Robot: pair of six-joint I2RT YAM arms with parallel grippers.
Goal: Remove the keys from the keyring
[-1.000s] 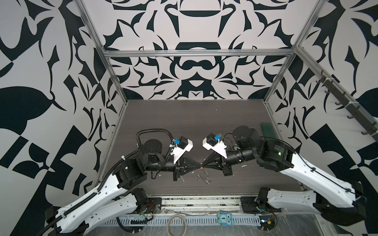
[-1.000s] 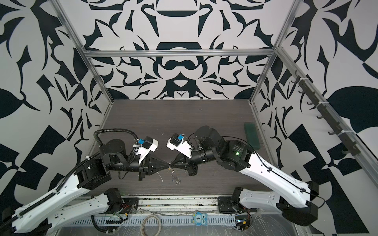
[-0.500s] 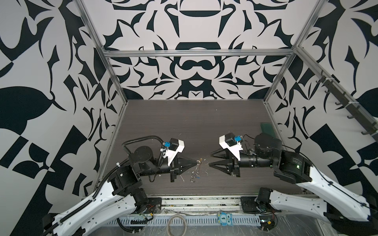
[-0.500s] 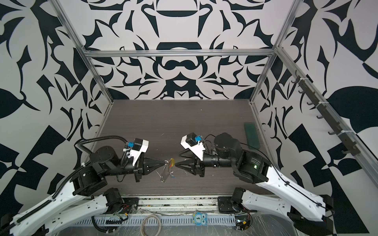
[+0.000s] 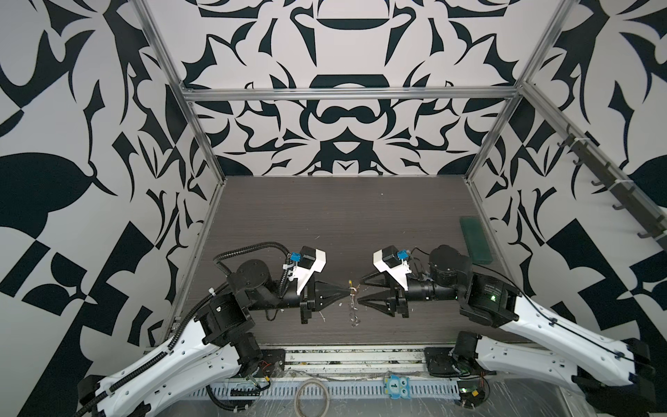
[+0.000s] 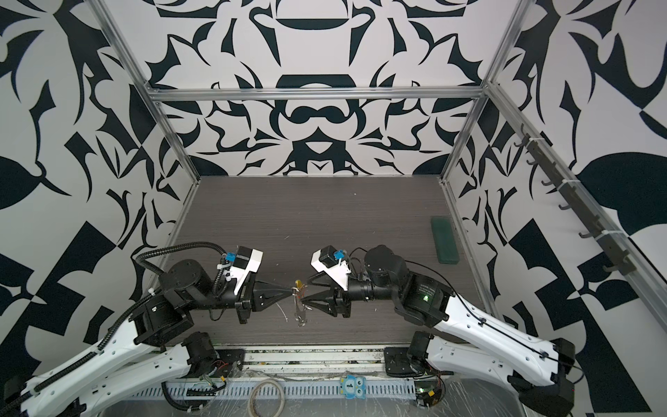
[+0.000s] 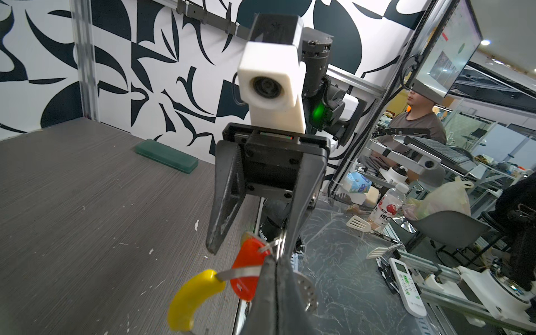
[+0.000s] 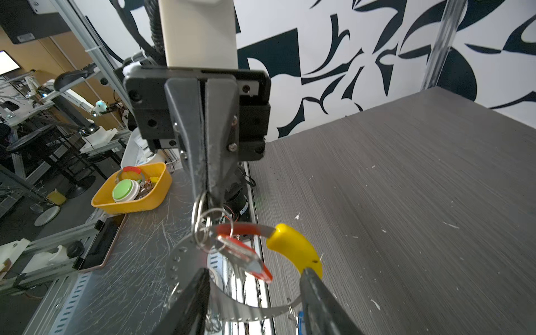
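Top views: the left gripper (image 5: 347,291) and right gripper (image 5: 362,293) are seen tip to tip above the front of the dark table (image 5: 325,216), with the keyring (image 5: 352,310) hanging between them. Whether its lower end touches the board cannot be told. The yellow sleeve (image 6: 298,282) is just picked out at the top of the bundle, and the tags are too small to be separated. A green case (image 5: 476,242) lies well apart by the right wall. Left wrist view: the left gripper is clenched on the keyring where the grey band meets the rings. The right gripper is faced head-on, jaws spread with nothing pinched, its fingers (image 7: 223,203) standing either side of the red key tag (image 7: 246,255). That tag is threaded on the loop, just beside the yellow sleeve. Right wrist view: the left jaws are pressed shut on the small metal rings (image 8: 200,220), and the perforated loop is draped below them, between the right gripper's parted fingers (image 8: 191,301). A sliver of blue (image 8: 300,317) at the frame's lower edge is taken to be the blue key tag; its attachment cannot be made out. Progress is judged early: the red key tag is not yet off, the blue one is unconfirmed, and no tag is seen lying free on the table. Both removals are noted as outstanding.
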